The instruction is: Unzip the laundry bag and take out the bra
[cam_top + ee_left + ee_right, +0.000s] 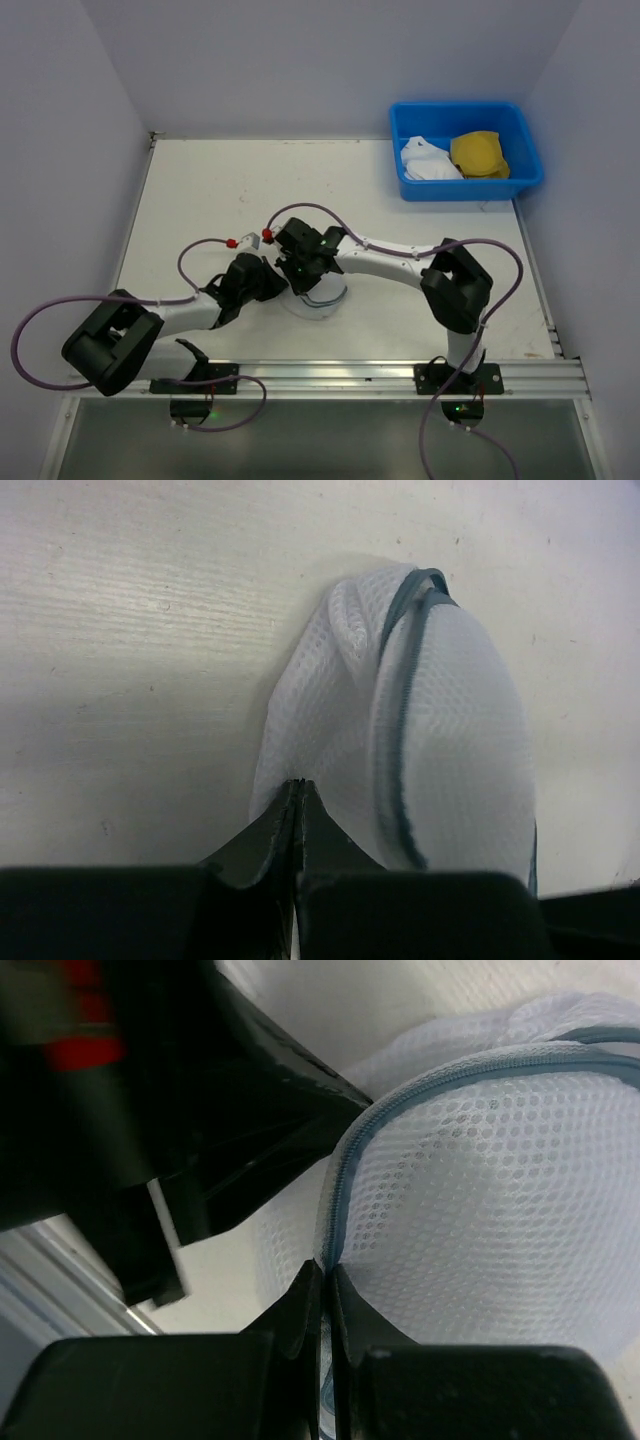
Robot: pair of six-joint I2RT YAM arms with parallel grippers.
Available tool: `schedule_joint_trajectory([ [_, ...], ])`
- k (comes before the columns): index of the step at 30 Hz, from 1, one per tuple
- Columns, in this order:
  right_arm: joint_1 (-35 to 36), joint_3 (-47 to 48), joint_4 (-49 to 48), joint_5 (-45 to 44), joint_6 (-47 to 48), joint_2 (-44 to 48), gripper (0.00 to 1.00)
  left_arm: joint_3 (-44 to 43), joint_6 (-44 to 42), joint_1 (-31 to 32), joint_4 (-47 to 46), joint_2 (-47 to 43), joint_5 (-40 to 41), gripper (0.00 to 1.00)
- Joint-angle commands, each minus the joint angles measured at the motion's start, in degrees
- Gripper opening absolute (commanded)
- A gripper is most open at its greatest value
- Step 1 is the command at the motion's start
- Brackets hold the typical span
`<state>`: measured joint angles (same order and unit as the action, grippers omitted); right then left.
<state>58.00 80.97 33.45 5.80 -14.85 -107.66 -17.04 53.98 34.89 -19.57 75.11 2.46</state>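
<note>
The laundry bag [320, 296] is a white mesh pouch with a grey-blue zipper line, lying at the table's middle near the front. My left gripper [270, 281] is shut, pinching the bag's mesh [330, 730] at its left side, with its tips [298, 786] on the fabric. My right gripper [304, 272] is shut on the zipper line [345, 1160] at the bag's rim, with its tips [326, 1268] on the seam. The bag [500, 1190] looks open along the zipper [395, 730]. A mustard-yellow bra [478, 152] lies in the blue bin at the back right.
The blue bin [465, 187] stands at the back right corner and also holds a crumpled white mesh item [428, 160]. The left arm's black gripper body [200, 1110] is close beside my right fingers. Purple cables loop over both arms. A metal rail [400, 375] runs along the front edge.
</note>
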Motion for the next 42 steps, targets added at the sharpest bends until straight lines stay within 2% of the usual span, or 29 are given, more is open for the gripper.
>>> schedule_joint_trajectory([
  [1,0.01,0.24,0.04,2.99,1.58,-2.9,0.0,-0.54,-0.36,0.17,2.43,-2.51,2.46,0.0],
  [10,-0.52,0.68,-1.72,4.65,2.02,-8.8,0.06,0.25,-0.01,-0.18,7.34,-5.66,5.18,0.0],
  [13,-0.78,0.5,-1.99,5.27,1.84,-9.68,0.13,-0.01,-0.01,-1.32,11.55,-9.09,6.85,0.02],
  [20,-0.96,0.95,-2.08,5.97,1.05,-9.24,0.26,-2.82,-3.17,-7.37,25.54,-18.15,9.67,0.25],
  [25,-1.04,1.3,-2.16,7.63,0.52,-6.78,0.38,-4.4,-5.54,-10.72,34.05,-26.75,11.07,0.35],
  [30,-1.04,4.19,0.03,7.73,0.88,-2.83,0.54,-8.52,-8.01,-11.25,39.69,-31.78,12.13,0.52],
  [35,-1.04,7.36,2.32,6.6,1.49,1.39,0.79,-13.19,-10.03,-11.25,44.62,-34.94,13.71,0.64],
  [37,-1.04,8.67,2.76,5.28,1.58,2.89,0.9,-15.3,-10.73,-11.25,46.02,-35.73,14.32,0.66],
  [40,-1.13,10.78,4.42,2.38,2.28,3.85,0.99,-17.76,-11.87,-11.25,47.95,-36.17,14.77,0.75],
  [42,-1.39,12.1,5.04,0.27,2.55,4.21,0.99,-19.25,-12.66,-11.25,48.49,-36.26,14.86,0.82],
])
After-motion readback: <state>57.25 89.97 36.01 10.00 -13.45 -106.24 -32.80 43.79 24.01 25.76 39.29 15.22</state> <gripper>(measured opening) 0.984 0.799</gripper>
